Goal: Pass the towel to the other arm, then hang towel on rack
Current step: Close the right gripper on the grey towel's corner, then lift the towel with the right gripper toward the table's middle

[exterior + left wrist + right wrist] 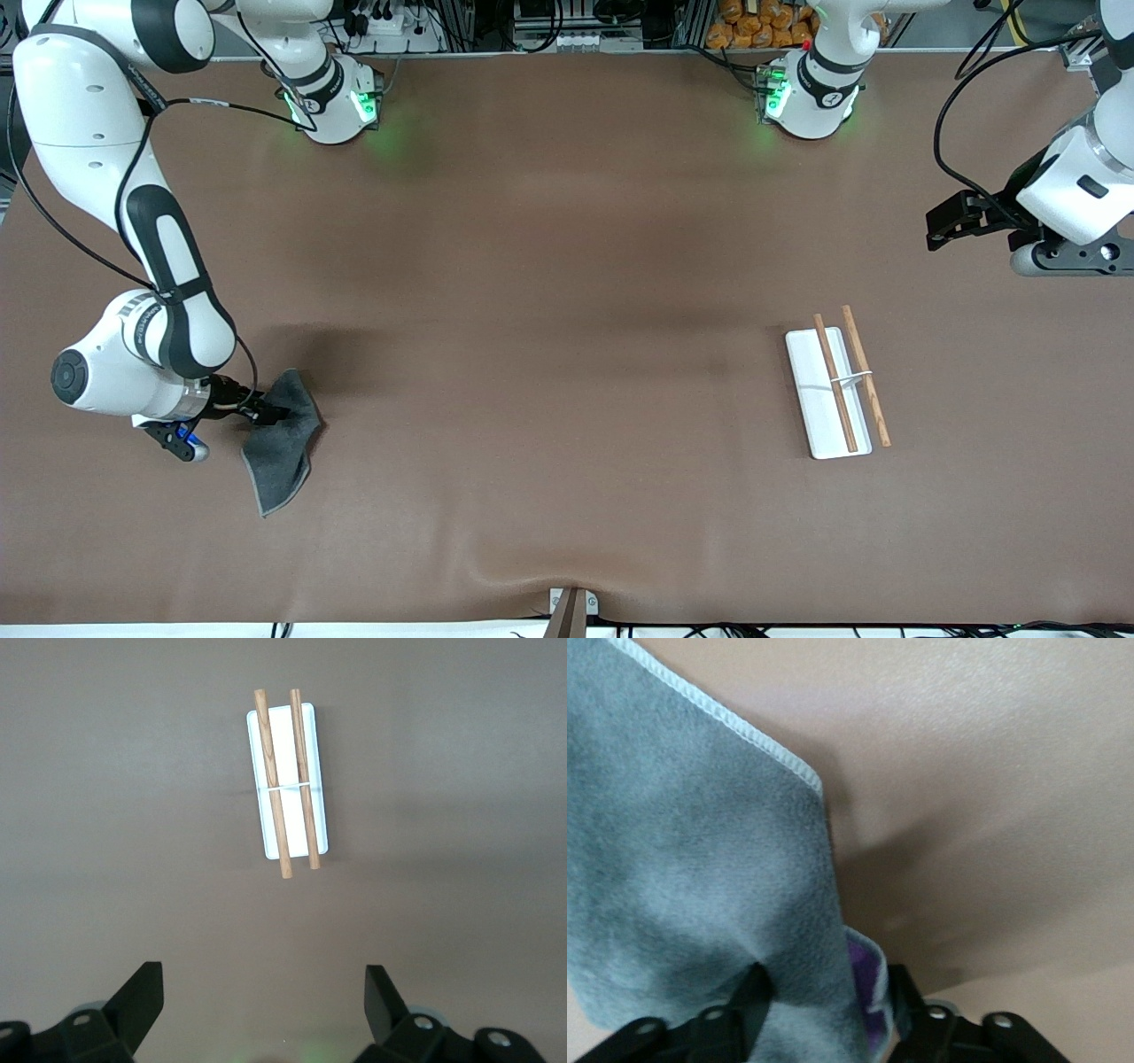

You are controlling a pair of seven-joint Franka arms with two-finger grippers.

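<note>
Dark grey towel (282, 440) gathered between the fingers (749, 997) of the right gripper (266, 413), which is closing on one edge at the right arm's end of the table (549, 266). Left gripper (264, 1001) hangs wide open and waiting above the rack (836, 383), which lies well apart from the towel.

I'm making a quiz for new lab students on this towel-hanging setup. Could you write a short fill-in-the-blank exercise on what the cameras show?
1. The right end effector is at the edge of the dark grey ____.
2. The rack has ____ brown wooden rods over its white base.
3. The left end effector waits in the air with its fingers ____.
4. The towel lies toward the ____ arm's end of the table.

Missing words: towel; two; open; right
</note>
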